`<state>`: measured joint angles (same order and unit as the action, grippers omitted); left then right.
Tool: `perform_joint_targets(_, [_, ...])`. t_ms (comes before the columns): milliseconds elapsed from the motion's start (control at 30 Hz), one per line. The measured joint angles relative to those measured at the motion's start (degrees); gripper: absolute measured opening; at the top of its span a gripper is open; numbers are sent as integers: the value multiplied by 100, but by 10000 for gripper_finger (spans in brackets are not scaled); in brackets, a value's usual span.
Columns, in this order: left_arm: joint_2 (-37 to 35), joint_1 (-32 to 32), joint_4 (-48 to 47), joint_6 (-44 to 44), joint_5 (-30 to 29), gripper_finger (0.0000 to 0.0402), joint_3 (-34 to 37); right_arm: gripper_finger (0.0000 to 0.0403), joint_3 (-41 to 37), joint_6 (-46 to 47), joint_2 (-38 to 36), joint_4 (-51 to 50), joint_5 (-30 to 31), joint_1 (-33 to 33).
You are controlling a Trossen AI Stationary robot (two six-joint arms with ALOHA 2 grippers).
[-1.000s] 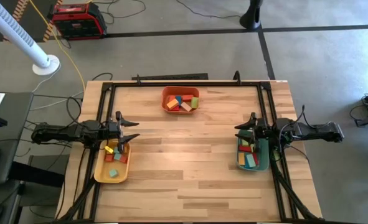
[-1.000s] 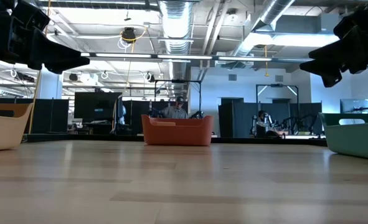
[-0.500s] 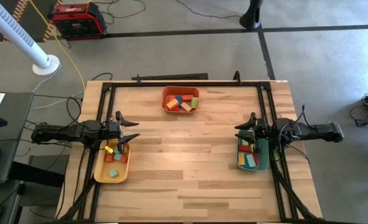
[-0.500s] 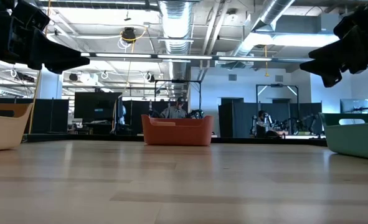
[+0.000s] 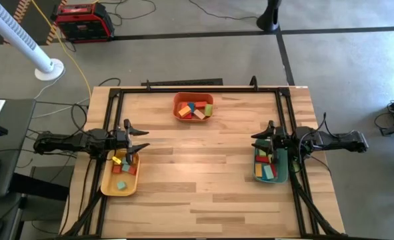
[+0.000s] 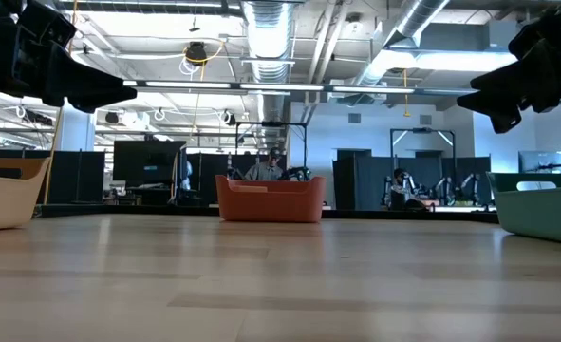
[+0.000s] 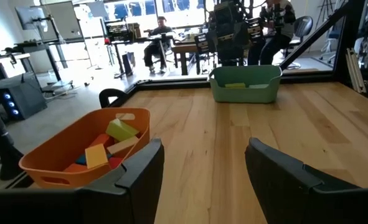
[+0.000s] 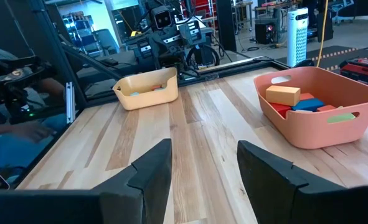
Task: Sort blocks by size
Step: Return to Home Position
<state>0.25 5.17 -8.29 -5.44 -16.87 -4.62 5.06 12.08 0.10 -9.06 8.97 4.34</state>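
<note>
The blocks lie in three trays. An orange tray (image 5: 193,107) at the far middle holds several blocks (image 7: 112,140). A yellow tray (image 5: 121,175) at the left holds several more (image 5: 125,167), and a green tray (image 5: 271,165) at the right holds others (image 5: 267,168). My left gripper (image 5: 142,139) hangs level above the yellow tray's far end, open, with nothing between its fingers (image 7: 143,171). My right gripper (image 5: 255,142) hangs level above the green tray's far end, open and empty (image 8: 202,165). The two grippers point toward each other across the table.
A black frame (image 5: 183,89) runs along the table's far, left and right edges. Bare wood (image 5: 197,167) lies between the trays. Beyond the table are desks, other robot arms and seated people (image 7: 162,37). A red case (image 5: 83,21) and a white fan (image 5: 23,40) stand on the floor.
</note>
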Motion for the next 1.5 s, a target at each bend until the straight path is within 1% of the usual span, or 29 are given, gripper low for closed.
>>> perform_joint_targets(1500, [0,-1,0,-54,1,215,0,209,0,0,0,0,2,1])
